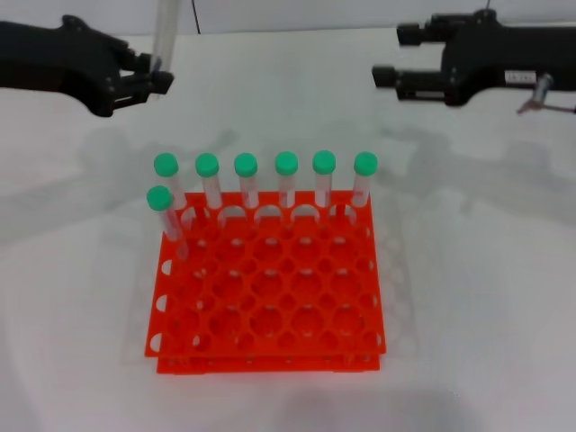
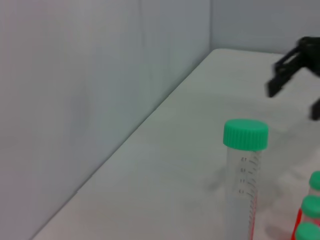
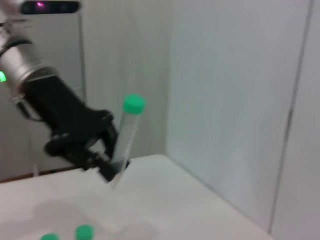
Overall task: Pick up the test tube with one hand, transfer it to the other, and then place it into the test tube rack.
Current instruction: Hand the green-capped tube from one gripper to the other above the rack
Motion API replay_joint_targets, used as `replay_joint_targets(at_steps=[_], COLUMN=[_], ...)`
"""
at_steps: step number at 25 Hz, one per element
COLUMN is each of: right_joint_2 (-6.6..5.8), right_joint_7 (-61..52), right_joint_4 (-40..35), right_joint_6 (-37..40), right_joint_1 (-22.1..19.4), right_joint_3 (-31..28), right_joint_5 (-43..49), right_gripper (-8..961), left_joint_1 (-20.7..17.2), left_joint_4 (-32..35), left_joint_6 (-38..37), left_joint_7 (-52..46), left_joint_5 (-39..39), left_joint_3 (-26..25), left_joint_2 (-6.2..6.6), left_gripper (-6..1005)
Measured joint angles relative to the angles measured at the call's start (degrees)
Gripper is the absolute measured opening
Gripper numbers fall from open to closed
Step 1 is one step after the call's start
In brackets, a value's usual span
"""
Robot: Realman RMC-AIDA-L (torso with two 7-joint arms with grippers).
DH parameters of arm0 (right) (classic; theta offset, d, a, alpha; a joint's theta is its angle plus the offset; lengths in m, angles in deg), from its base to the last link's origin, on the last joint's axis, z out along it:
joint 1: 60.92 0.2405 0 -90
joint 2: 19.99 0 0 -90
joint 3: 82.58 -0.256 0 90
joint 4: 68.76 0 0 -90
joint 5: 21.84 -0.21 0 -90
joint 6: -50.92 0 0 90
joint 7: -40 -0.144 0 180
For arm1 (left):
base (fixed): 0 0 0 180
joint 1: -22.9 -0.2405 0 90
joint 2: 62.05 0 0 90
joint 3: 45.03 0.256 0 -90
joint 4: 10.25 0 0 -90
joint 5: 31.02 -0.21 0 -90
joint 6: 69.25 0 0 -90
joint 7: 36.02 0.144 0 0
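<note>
The head camera looks down and forward over the tabletop (image 1: 477,270) and rack (image 1: 270,288). Each wrist camera looks across at the opposite pincer — the left pincer (image 3: 112,167) with its tube (image 3: 127,135), the right pincer (image 2: 295,85) farther off.

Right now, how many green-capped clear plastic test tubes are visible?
8 tubes: six in the orange-red rack's far row, one before its left end, one in the left end effector.
</note>
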Motion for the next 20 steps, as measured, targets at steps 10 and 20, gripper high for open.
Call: replay_joint_targets(at_steps=[10,20], right_joint_2=[-0.51,-0.79], right_joint_7=[-0.71,-1.06], right_joint_4=[3.35,5.95], right_joint_6=[-1.94,-0.08], right_joint_1=[3.34,4.13], right_joint_3=[-3.21,-6.81], right_joint_5=[-3.85,-3.87], right_gripper=[635,636], left_joint_1=[0.5,-0.13], left_joint_4=[-5.68,-18.48], left_joint_6=[0.86,0.62], left_joint_7=[9.41,23.82], left_joint_5=[6.38,13.12], left_joint_3=[-0.36,-4.82], left_joint_2=[-0.56,0.6], left_gripper=[191,190])
